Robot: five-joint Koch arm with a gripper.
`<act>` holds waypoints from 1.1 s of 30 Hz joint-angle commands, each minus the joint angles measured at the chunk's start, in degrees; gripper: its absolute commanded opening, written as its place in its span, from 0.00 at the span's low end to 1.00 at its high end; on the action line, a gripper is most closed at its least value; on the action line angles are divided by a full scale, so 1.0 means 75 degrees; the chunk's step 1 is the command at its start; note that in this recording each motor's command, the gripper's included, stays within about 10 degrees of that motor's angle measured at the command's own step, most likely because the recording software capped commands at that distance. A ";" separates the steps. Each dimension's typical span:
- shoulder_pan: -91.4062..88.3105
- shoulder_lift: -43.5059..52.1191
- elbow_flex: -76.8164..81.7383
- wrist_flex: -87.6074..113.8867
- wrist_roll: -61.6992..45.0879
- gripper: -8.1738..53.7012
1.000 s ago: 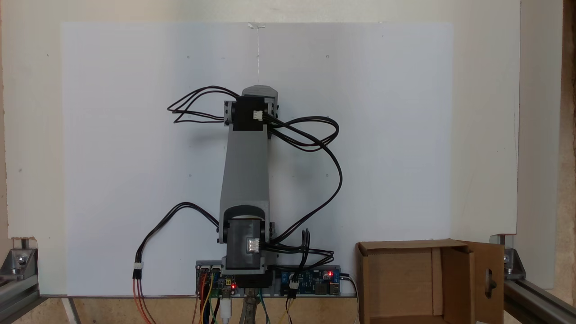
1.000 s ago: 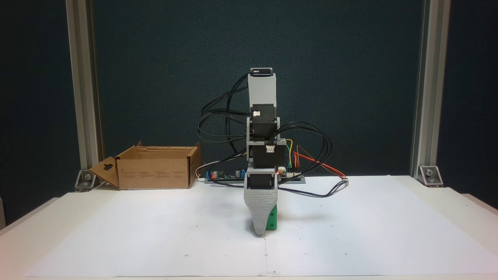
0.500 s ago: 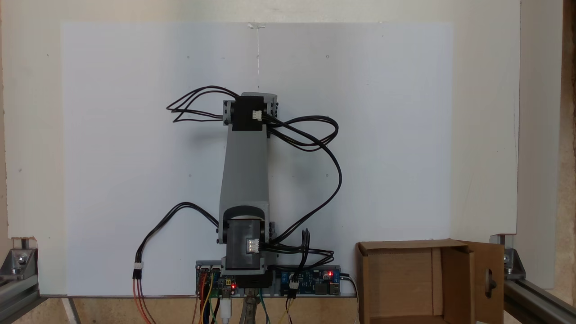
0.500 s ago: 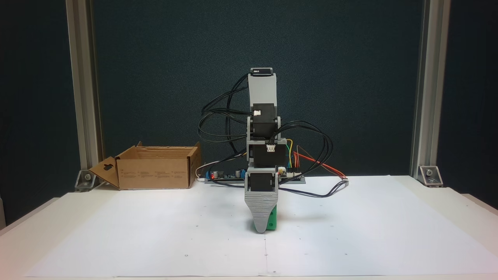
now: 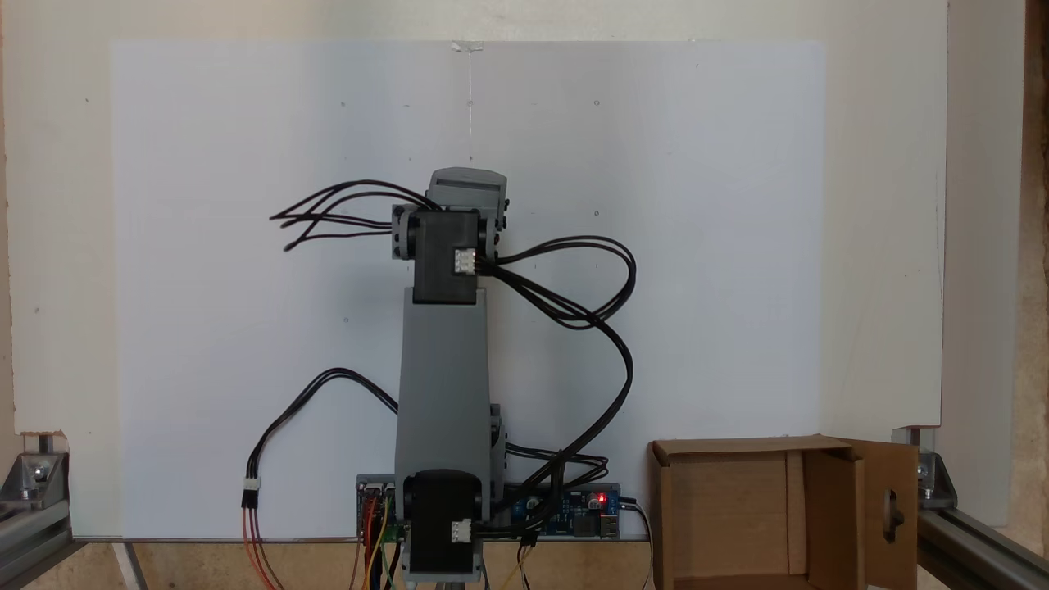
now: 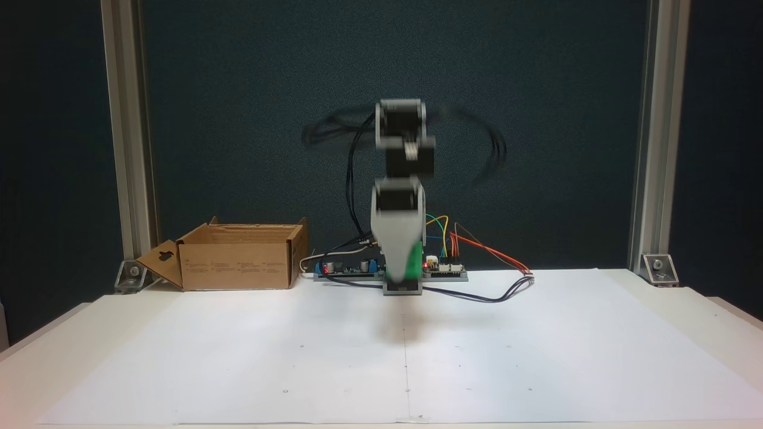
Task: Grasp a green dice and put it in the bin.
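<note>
Green dice [image 6: 412, 262] hangs clear above the white paper sheet [image 6: 238, 357] in the front fixed view, pinched in the gripper [image 6: 402, 275], with a faint shadow on the sheet below it. Only a strip of green shows at the right edge of the grey jaw that faces the camera; the jaws point downward and are clamped on the cube, though motion blur softens their outline. The arm [image 6: 400, 155] stands tall above the gripper, its black motors and looping black cables smeared by the same blur. In the fixed view from above, the arm [image 5: 442, 369] reaches from its base at the near edge towards the middle of the sheet [image 5: 697, 246], and its grey wrist housing hides both the dice and the jaw tips. The bin [image 6: 238, 265], an open brown cardboard box, sits at the far left of the front view, well apart from the dice, with its keyhole-cut flap folded outward to the left; from above the bin [image 5: 721, 508] lies at the lower right corner, beside the sheet's edge. Blue circuit boards [image 6: 346, 268] with a red light and coloured wires sit at the arm's base, on both sides of the arm.
</note>
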 commanded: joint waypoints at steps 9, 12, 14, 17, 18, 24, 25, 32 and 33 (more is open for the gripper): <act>0.1066 0.0492 -0.1746 0.2063 0.0270 0.32; 0.1863 0.0668 -0.1746 0.2273 -0.0082 0.32; 0.2754 0.0797 -0.1746 0.2379 -0.0387 0.32; 0.4392 0.0832 -0.1746 0.2414 -0.1020 0.32; 0.4919 0.0832 -0.1746 0.2355 -0.1254 0.32; 0.8271 0.0480 -0.1992 0.1301 -0.2777 0.32; 0.8822 0.0293 -0.1992 0.0914 -0.2953 0.32; 1.2328 -0.1160 -0.2004 -0.1559 -0.3797 0.32; 1.2609 -0.1348 -0.2004 -0.1828 -0.3891 0.32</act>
